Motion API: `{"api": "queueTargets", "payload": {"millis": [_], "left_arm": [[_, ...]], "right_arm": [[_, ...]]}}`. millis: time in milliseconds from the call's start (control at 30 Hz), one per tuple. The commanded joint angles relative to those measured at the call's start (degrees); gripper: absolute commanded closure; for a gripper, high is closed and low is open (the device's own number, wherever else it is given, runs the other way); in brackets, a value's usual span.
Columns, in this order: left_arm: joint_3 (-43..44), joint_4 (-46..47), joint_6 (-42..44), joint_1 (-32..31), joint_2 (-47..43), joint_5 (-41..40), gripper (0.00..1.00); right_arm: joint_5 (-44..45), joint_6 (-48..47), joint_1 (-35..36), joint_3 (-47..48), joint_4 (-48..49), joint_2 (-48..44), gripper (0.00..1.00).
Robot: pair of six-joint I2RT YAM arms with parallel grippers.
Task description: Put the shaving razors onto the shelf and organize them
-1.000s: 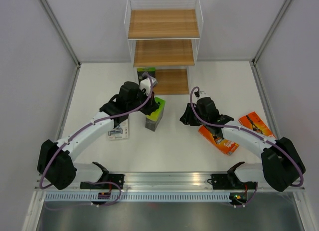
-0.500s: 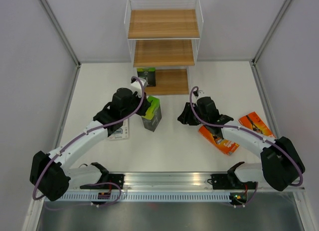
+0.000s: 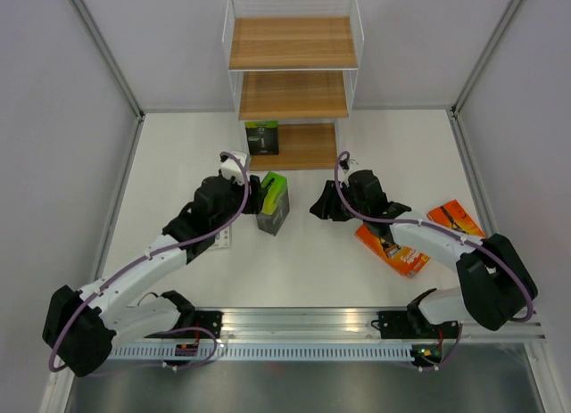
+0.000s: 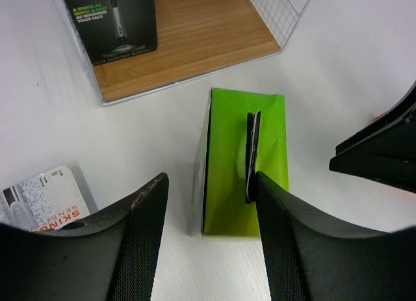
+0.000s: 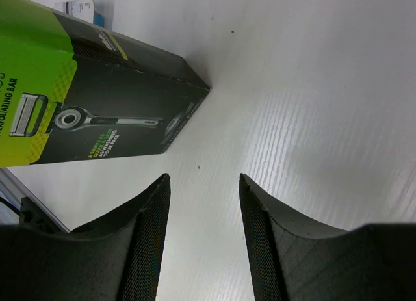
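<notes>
I'm looking down on a white bench [image 3: 294, 270] boxed in on three sides by plain, pale grey panels: a back wall [image 3: 161, 47], a left wall [image 3: 53, 145] and a right wall [image 3: 526, 119]. Slim aluminium posts run up the two far corners, one on the left [image 3: 103, 49] and one on the right [image 3: 486, 47]. Along the near edge lies an aluminium rail [image 3: 303, 322], with a white slotted strip [image 3: 303, 351] just below it and a dull grey metal sheet [image 3: 294, 386] beyond. Close up, the bench surface shows fine ribbing. The light is even and soft, and shadows are faint.
</notes>
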Motion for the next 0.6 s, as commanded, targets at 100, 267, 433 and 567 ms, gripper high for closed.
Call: {"api": "queueTargets", "payload": {"millis": [100,267,433,567], "left_arm": [[-11.41,19.26,1.56,-3.36,-6.28,-7.99,0.37],[-15.21,29.72,5.26,-5.03,-4.80,-5.70,0.37],[-15.30,37.81,8.07,-6.70,-0.14,-8.24,0.37],[-13.64,40.46,9.92,-6.88,4.07,-7.55,0.37]], "right_arm": [[-2.90,1.12,0.47,2.10,6.77,3.19,0.47],[-2.73,1.65,1.79,2.19,8.53,5.04,0.47],[-2.73,1.82,2.05,2.01,9.49,5.92,0.46],[-2.99,2.52,2.40,2.18,10.64,7.06,0.47]]}}
